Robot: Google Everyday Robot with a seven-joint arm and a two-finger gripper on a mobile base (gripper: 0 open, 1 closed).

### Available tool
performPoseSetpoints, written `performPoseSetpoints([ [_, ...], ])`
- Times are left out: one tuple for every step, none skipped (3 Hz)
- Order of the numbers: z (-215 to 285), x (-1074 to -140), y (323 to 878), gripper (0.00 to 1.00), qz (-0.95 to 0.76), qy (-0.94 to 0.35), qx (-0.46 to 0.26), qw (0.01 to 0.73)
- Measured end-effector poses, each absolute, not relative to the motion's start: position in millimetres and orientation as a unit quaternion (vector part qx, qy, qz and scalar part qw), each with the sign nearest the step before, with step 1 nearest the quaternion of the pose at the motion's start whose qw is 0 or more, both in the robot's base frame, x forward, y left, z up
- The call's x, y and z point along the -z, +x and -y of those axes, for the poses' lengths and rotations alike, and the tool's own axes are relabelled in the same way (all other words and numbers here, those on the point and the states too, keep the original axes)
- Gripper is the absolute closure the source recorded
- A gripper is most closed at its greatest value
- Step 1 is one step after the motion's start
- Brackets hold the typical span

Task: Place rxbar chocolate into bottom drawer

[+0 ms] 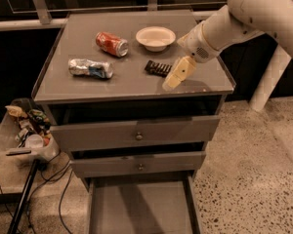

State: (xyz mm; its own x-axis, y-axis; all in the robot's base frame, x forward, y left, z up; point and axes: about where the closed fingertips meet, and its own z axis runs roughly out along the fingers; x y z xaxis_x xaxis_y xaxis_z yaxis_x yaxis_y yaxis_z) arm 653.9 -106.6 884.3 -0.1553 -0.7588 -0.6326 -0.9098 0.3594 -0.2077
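The rxbar chocolate (pixel 157 68) is a small dark bar lying flat on the grey cabinet top (pixel 132 84), just in front of the white bowl. My gripper (pixel 172 81) hangs at the bar's right end, its pale fingers (pixel 178 73) pointing down-left and partly covering the bar's right edge. The bottom drawer (pixel 139 208) is pulled out at the foot of the cabinet, with a bare grey floor.
A red soda can (pixel 112 44) and a crushed silver-blue can (pixel 90 68) lie on the left of the top. A white bowl (pixel 156 37) stands at the back. Two knobbed drawers (pixel 136 136) are closed. A bin of clutter (pixel 27 130) and cables stand at the left.
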Motion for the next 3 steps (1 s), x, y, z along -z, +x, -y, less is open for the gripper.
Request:
performPoseSetpoints([
  [100, -873, 688, 0.0, -0.744, -0.567, -0.125, 0.33],
  [94, -866, 692, 0.0, -0.746, -0.567, -0.127, 0.327],
  [95, -857, 699, 0.0, -0.752, -0.563, -0.124, 0.32],
])
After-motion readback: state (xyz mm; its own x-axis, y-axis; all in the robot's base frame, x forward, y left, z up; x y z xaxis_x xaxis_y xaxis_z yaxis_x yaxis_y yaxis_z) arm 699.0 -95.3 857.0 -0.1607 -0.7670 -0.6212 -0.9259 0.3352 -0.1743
